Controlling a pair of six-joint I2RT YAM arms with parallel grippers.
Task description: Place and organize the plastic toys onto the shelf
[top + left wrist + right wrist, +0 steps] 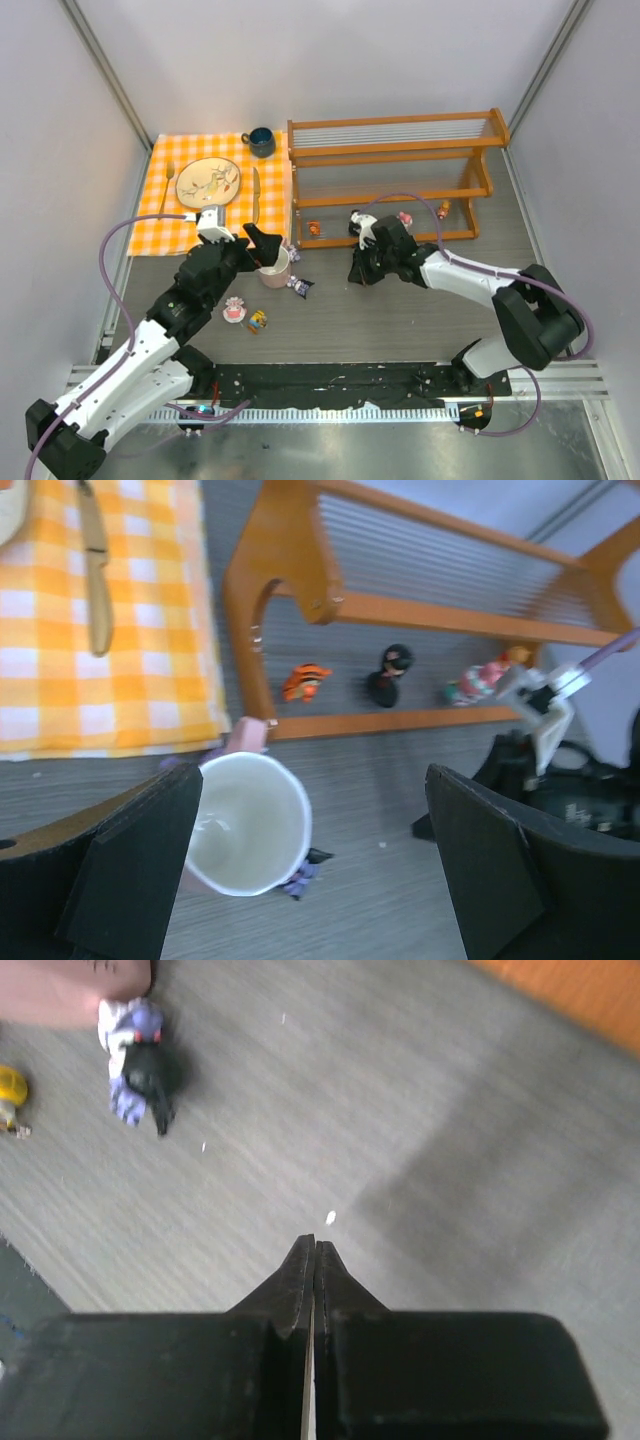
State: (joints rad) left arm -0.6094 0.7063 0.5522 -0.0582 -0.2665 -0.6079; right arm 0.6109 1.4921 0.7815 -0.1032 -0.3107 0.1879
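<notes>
Four toys [300,680] stand on the shelf's [390,150] lower rail. A purple toy [300,287], pink toy [234,311] and yellow toy [258,321] lie on the table [400,320] in front of the shelf. Roughly half done. The left end effector [315,820] is spread wide and empty; the right end effector [315,1260] is pressed together on nothing.

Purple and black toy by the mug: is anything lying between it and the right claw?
Nothing visible does. Only bare table lies between the toy and the shut right gripper; the mug stands beyond the toy.
</notes>
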